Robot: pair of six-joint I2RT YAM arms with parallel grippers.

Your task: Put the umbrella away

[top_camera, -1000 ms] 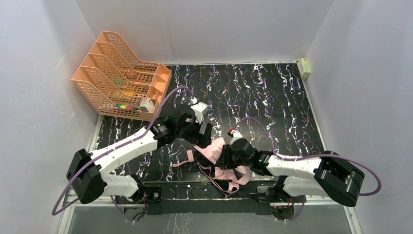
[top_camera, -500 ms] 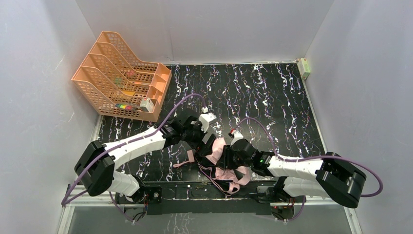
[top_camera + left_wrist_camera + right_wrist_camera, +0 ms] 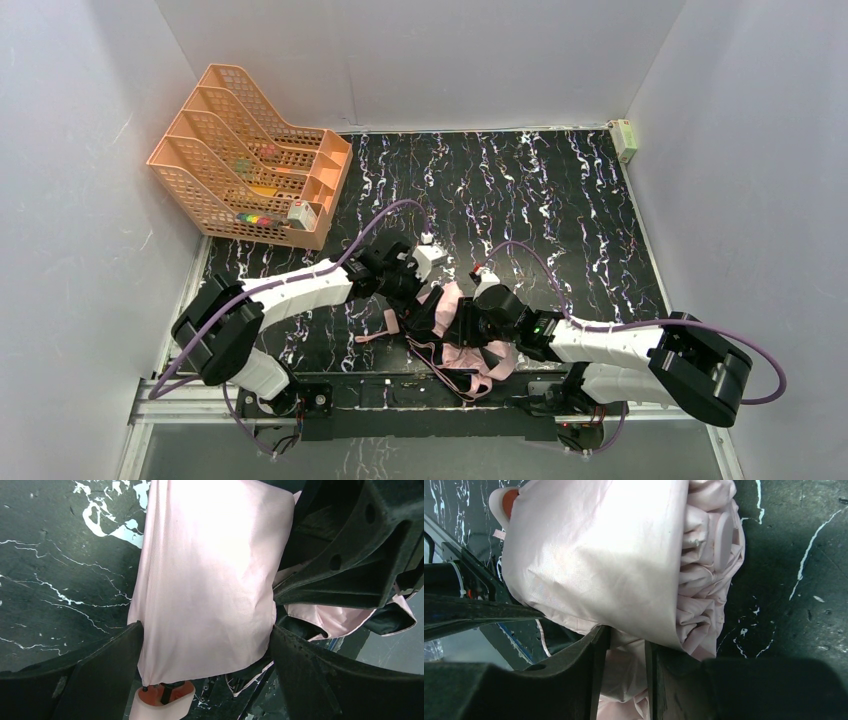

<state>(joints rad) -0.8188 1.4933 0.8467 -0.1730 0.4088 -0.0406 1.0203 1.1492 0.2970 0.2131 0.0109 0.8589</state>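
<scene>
The umbrella (image 3: 452, 302) lies collapsed in a crumpled pale pink bundle at the table's near middle, with black ribs and loose fabric trailing toward the front edge. My left gripper (image 3: 424, 298) is open wide; in the left wrist view its fingers (image 3: 115, 660) straddle a smooth fold of the umbrella (image 3: 210, 580). The pale handle (image 3: 162, 702), orange inside, shows just below that fold. My right gripper (image 3: 463, 326) comes in from the right. In the right wrist view it (image 3: 626, 642) is part open around a fold of the umbrella (image 3: 599, 555).
An orange mesh file rack (image 3: 250, 155) stands at the back left. A small white box (image 3: 625, 138) sits in the back right corner. A pink strap (image 3: 372, 335) trails left of the bundle. The black front rail (image 3: 400, 388) runs just below the fabric.
My left arm has come down, bringing its open gripper over the pink bundle. The right gripper has stayed on the fabric; the bundle has barely shifted.
</scene>
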